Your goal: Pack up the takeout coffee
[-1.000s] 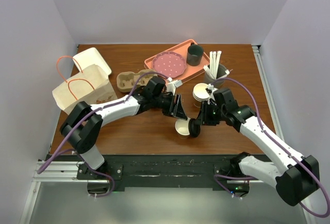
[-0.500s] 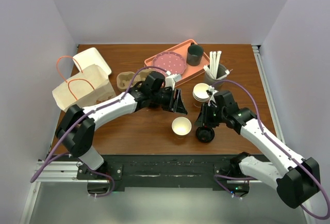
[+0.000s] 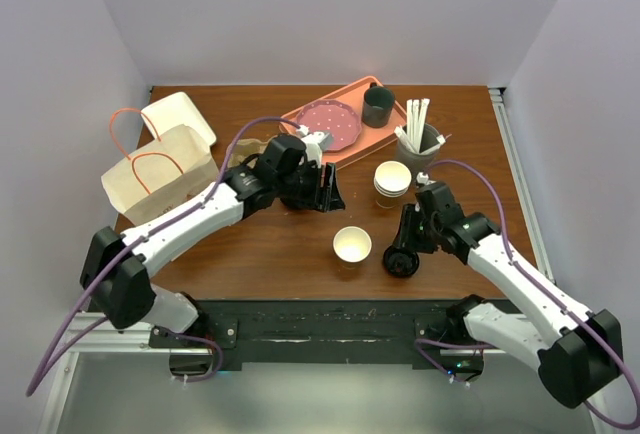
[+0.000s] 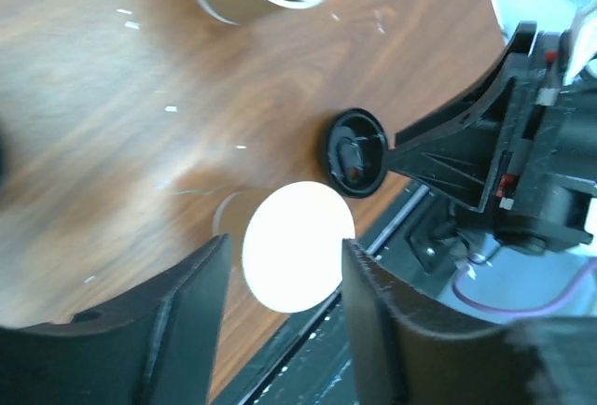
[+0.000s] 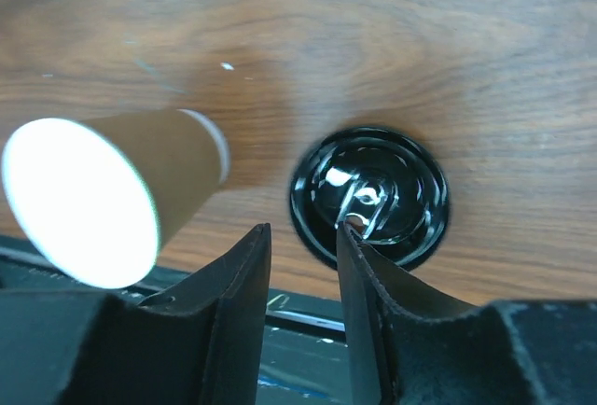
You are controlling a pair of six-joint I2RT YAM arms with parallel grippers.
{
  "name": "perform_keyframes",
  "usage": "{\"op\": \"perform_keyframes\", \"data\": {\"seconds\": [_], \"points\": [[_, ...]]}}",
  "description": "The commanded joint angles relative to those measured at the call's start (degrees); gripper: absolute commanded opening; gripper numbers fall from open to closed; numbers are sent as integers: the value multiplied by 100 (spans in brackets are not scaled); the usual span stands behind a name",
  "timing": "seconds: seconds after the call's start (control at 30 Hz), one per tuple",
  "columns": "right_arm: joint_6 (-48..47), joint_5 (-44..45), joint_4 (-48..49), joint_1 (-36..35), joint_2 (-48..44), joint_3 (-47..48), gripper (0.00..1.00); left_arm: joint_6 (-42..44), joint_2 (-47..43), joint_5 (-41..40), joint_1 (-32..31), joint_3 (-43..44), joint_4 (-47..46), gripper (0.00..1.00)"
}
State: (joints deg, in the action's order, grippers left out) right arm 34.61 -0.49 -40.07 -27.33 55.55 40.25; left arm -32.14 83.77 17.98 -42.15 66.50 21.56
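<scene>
The takeout coffee's brown paper cup (image 3: 352, 245) stands upright and lidless near the table's front edge, white inside (image 4: 297, 258). Its round black lid (image 3: 400, 262) lies flat on the wood just right of it (image 5: 382, 190). My right gripper (image 3: 405, 245) hovers over the lid's near edge. Its jaws stand a little apart in the right wrist view (image 5: 303, 251), and nothing is between them. My left gripper (image 3: 328, 190) is behind and left of the cup, clear of it, and open (image 4: 284, 321).
A stack of lidless paper cups (image 3: 392, 181) stands behind the lid. Further back are a holder of white sticks (image 3: 419, 132), an orange tray (image 3: 300, 117) with a pink plate (image 3: 329, 123), and a dark mug (image 3: 378, 106). A paper bag (image 3: 160, 169) stands at the left.
Both grippers were together at the cup and lid a second ago. The cup now stands alone, the lid lies on the table, and my left arm has drawn back to the left.
</scene>
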Motion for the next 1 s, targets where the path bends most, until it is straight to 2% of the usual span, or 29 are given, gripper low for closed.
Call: {"op": "perform_keyframes", "data": {"seconds": [0.0, 0.13, 0.27, 0.5, 0.77, 0.97], "points": [[134, 322, 86, -26, 140, -105, 41, 252, -641, -935, -12, 65, 331, 62], [362, 619, 237, -316, 324, -167, 41, 401, -976, -1243, -13, 21, 612, 85], [748, 918, 412, -931, 588, -158, 41, 568, -1300, -1560, -12, -5, 928, 90], [986, 1560, 544, -1222, 1247, -44, 40, 762, -1591, -1780, 5, 3, 1087, 92], [1100, 1236, 1414, -1292, 1502, -377, 40, 762, -1820, -1763, 23, 65, 1131, 92], [1206, 1411, 1362, -1336, 1783, -430, 38, 779, -1838, -1771, 58, 91, 1184, 91]]}}
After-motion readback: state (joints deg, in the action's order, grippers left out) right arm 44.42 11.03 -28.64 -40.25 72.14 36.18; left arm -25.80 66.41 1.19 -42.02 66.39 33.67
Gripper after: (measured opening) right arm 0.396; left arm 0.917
